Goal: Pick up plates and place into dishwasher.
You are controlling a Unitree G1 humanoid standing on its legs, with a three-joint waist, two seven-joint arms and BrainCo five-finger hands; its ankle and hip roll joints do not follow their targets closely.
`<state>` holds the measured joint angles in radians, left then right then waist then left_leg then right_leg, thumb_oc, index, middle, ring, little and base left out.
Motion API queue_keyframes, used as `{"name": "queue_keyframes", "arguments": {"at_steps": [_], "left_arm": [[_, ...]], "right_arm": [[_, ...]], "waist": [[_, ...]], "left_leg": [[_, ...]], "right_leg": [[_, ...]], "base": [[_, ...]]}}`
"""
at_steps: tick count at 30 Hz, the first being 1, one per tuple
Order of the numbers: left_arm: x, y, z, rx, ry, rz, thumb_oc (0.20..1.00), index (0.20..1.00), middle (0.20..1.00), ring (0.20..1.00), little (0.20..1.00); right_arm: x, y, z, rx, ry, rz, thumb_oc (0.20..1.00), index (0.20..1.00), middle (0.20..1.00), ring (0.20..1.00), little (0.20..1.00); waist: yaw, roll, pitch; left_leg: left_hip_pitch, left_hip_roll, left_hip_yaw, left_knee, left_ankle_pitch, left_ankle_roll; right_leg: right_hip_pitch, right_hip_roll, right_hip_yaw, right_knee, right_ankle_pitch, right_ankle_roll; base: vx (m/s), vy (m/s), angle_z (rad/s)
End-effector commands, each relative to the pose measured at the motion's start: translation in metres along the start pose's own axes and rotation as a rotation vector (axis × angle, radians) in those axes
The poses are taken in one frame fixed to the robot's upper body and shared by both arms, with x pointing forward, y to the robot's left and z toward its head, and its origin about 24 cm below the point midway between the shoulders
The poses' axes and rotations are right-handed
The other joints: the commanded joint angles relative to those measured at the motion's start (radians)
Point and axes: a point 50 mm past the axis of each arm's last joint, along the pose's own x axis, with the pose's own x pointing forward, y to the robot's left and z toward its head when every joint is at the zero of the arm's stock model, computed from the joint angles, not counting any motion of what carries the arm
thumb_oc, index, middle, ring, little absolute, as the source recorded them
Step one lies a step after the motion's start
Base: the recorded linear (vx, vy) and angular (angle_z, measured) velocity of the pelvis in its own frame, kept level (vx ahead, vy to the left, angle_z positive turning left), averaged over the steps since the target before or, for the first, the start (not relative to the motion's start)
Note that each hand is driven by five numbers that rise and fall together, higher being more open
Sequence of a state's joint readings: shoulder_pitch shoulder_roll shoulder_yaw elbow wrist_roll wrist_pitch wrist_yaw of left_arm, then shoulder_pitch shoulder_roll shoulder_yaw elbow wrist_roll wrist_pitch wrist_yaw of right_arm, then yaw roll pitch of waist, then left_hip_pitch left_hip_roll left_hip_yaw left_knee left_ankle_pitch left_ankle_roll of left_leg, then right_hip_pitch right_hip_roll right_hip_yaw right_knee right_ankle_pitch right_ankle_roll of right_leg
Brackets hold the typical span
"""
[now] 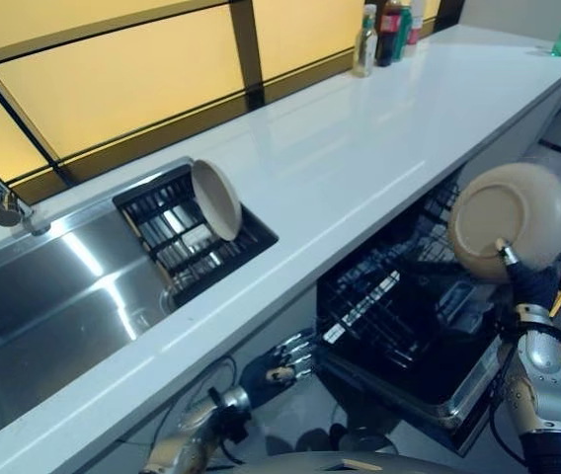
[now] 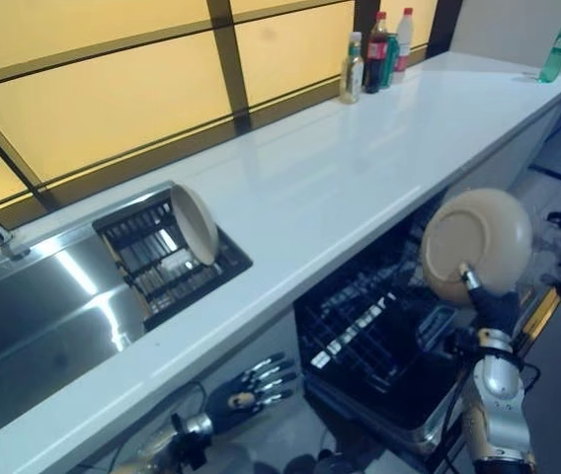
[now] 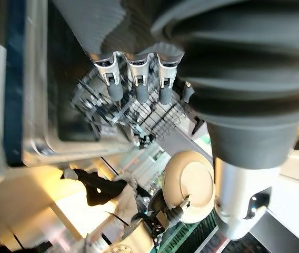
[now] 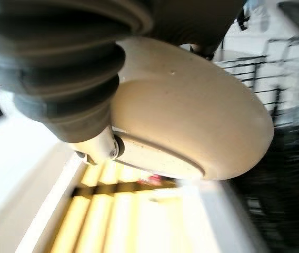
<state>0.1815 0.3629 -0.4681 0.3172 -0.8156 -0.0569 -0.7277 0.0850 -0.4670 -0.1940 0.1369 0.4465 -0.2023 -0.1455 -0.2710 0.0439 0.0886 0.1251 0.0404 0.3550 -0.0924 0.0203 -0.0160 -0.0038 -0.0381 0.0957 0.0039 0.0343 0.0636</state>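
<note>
The right hand (image 1: 514, 269) pinches the beige plate (image 1: 511, 219) upright above the open dishwasher rack (image 1: 399, 296), right of the counter (image 1: 360, 148); a thin edge grip could let it slip. Left hand (image 2: 251, 387) hangs relaxed, empty.

Right hand (image 1: 514, 265) pinching a beige plate (image 1: 510, 219) upright above the open dishwasher rack (image 1: 399, 316), second beige plate (image 1: 217, 199) tilted in the sink's dark drying rack (image 1: 177, 242), white tabletop (image 1: 360, 148), bottles (image 1: 387, 30) at its far end, left hand (image 1: 285, 363) low under the tabletop edge, fingers (image 1: 298, 346) straight.

Head stereo pair looks down over countertop (image 1: 360, 148), sink (image 1: 53, 296), open dishwasher rack (image 2: 379, 336); both wrist cameras sit close along their hands, sharing the held plate (image 3: 189, 184)
</note>
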Motion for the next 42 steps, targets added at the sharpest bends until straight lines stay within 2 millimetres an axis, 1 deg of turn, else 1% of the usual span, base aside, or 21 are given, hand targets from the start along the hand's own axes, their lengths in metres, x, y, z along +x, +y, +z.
{"name": "queue_keyframes", "arguments": {"at_steps": [1,6,8,10,15,19,20,24,27,30,31,33,35,37,40,42], "left_arm": [[-0.017,0.009,0.011,0.072,-0.021,-0.012,1.0,1.0,1.0,1.0,1.0],[-0.04,0.02,0.0,-0.001,0.037,0.001,1.0,1.0,1.0,1.0,1.0],[-0.047,0.021,-0.003,-0.007,0.06,-0.011,1.0,1.0,1.0,1.0,1.0],[-0.049,0.022,-0.002,-0.011,0.076,-0.031,1.0,1.0,1.0,1.0,1.0],[-0.048,0.022,0.001,-0.001,0.1,-0.058,1.0,1.0,1.0,1.0,1.0],[-0.049,0.022,0.003,0.026,0.104,-0.056,1.0,1.0,1.0,1.0,1.0],[-0.049,0.022,0.005,0.032,0.099,-0.049,1.0,1.0,1.0,1.0,1.0],[-0.046,0.024,0.013,0.005,0.048,-0.027,1.0,1.0,1.0,1.0,1.0],[-0.046,0.024,0.014,-0.009,0.034,-0.022,1.0,1.0,1.0,1.0,1.0],[-0.044,0.023,0.015,-0.015,0.038,-0.042,1.0,1.0,1.0,1.0,1.0],[-0.042,0.022,0.013,-0.014,0.046,-0.056,1.0,1.0,1.0,1.0,1.0],[-0.041,0.021,0.011,-0.014,0.063,-0.074,1.0,1.0,1.0,1.0,1.0],[-0.04,0.018,0.008,-0.024,0.077,-0.095,1.0,1.0,1.0,1.0,1.0],[-0.036,0.016,0.007,-0.038,0.082,-0.11,1.0,1.0,1.0,1.0,1.0],[-0.029,0.012,0.004,-0.058,0.08,-0.125,1.0,1.0,1.0,1.0,1.0],[-0.026,0.011,0.003,-0.069,0.078,-0.127,1.0,1.0,1.0,1.0,1.0]], "right_arm": [[0.017,-0.008,0.016,-0.087,-0.046,0.046,0.2,0.2,0.2,0.2,0.2],[0.02,-0.026,-0.006,-0.205,0.106,0.042,0.2,0.2,0.2,0.2,0.2],[0.019,-0.029,-0.013,-0.225,0.146,0.067,0.2,0.2,0.2,0.2,0.2],[0.017,-0.032,-0.02,-0.243,0.185,0.086,0.2,0.2,0.2,0.2,0.2],[0.021,-0.036,-0.029,-0.289,0.257,0.165,0.2,0.2,0.2,0.2,0.2],[0.018,-0.035,-0.038,-0.455,0.319,0.279,0.2,0.2,0.2,0.2,0.2],[0.016,-0.035,-0.04,-0.471,0.333,0.295,0.2,0.2,0.2,0.2,0.2],[0.009,-0.04,-0.053,-0.49,0.388,0.307,0.2,0.2,0.2,0.2,0.2],[0.004,-0.038,-0.063,-0.498,0.425,0.328,0.2,0.2,0.2,0.2,0.2],[0.0,-0.041,-0.075,-0.561,0.478,0.341,0.2,0.2,0.2,0.2,0.2],[0.0,-0.043,-0.079,-0.582,0.498,0.344,0.2,0.2,0.2,0.2,0.2],[0.001,-0.043,-0.082,-0.566,0.521,0.343,0.2,0.2,0.2,0.2,0.2],[0.006,-0.039,-0.083,-0.518,0.515,0.335,0.2,0.2,0.2,0.2,0.2],[0.009,-0.029,-0.083,-0.492,0.491,0.344,0.2,0.2,0.2,0.2,0.2],[0.011,-0.012,-0.086,-0.486,0.468,0.375,0.2,0.2,0.2,0.2,0.2],[0.011,-0.008,-0.088,-0.488,0.472,0.392,0.2,0.2,0.2,0.2,0.2]], "waist": [[0.035,-0.048,-0.002],[0.071,-0.05,0.01],[0.08,-0.048,0.015],[0.09,-0.049,0.021],[0.105,-0.044,0.039],[0.111,-0.041,0.043],[0.111,-0.041,0.044],[0.111,-0.04,0.051],[0.117,-0.038,0.051],[0.128,-0.033,0.05],[0.133,-0.031,0.049],[0.141,-0.029,0.048],[0.15,-0.026,0.047],[0.153,-0.021,0.046],[0.153,-0.012,0.046],[0.155,-0.008,0.045]], "left_leg": [[-0.074,0.006,-0.012,0.24,-0.209,0.073],[-0.099,0.02,-0.043,0.297,-0.219,0.069],[-0.106,0.023,-0.054,0.312,-0.222,0.067],[-0.12,0.026,-0.068,0.329,-0.223,0.064],[-0.139,0.039,-0.082,0.356,-0.224,0.052],[-0.136,0.047,-0.081,0.353,-0.218,0.045],[-0.136,0.048,-0.08,0.354,-0.217,0.044],[-0.14,0.049,-0.083,0.368,-0.221,0.047],[-0.14,0.047,-0.086,0.376,-0.225,0.047],[-0.144,0.044,-0.094,0.381,-0.227,0.046],[-0.141,0.043,-0.096,0.38,-0.228,0.046],[-0.132,0.041,-0.098,0.376,-0.23,0.046],[-0.12,0.04,-0.1,0.371,-0.231,0.047],[-0.114,0.038,-0.1,0.371,-0.234,0.048],[-0.109,0.033,-0.1,0.369,-0.237,0.051],[-0.105,0.031,-0.101,0.365,-0.237,0.052]], "right_leg": [[-0.125,-0.085,-0.033,0.119,0.01,0.133],[-0.138,-0.089,-0.062,0.175,-0.012,0.118],[-0.138,-0.09,-0.074,0.187,-0.02,0.114],[-0.137,-0.092,-0.084,0.192,-0.023,0.109],[-0.145,-0.098,-0.107,0.206,-0.024,0.105],[-0.143,-0.104,-0.12,0.207,-0.023,0.109],[-0.144,-0.106,-0.122,0.209,-0.023,0.109],[-0.158,-0.112,-0.131,0.229,-0.024,0.109],[-0.157,-0.115,-0.135,0.233,-0.026,0.11],[-0.157,-0.12,-0.142,0.235,-0.027,0.11],[-0.156,-0.122,-0.143,0.236,-0.027,0.11],[-0.153,-0.125,-0.147,0.238,-0.027,0.111],[-0.147,-0.129,-0.153,0.238,-0.027,0.112],[-0.145,-0.133,-0.158,0.24,-0.029,0.112],[-0.15,-0.138,-0.161,0.246,-0.03,0.112],[-0.152,-0.138,-0.162,0.25,-0.031,0.113]], "base": [[0.08,-0.101,0.02],[0.1,-0.097,0.18],[0.1,-0.078,0.16],[0.05,-0.068,0.22],[0.05,-0.034,0.19],[0.06,-0.014,0.05],[0.05,-0.013,0.06],[0.03,-0.012,0.1],[0.03,-0.013,0.08],[0.01,0.001,0.04],[0.03,0.006,0.08],[0.04,0.002,0.15],[0.04,-0.005,0.13],[0.02,0.008,0.07],[0.01,0.029,0.07],[0.0,0.016,0.02]]}}
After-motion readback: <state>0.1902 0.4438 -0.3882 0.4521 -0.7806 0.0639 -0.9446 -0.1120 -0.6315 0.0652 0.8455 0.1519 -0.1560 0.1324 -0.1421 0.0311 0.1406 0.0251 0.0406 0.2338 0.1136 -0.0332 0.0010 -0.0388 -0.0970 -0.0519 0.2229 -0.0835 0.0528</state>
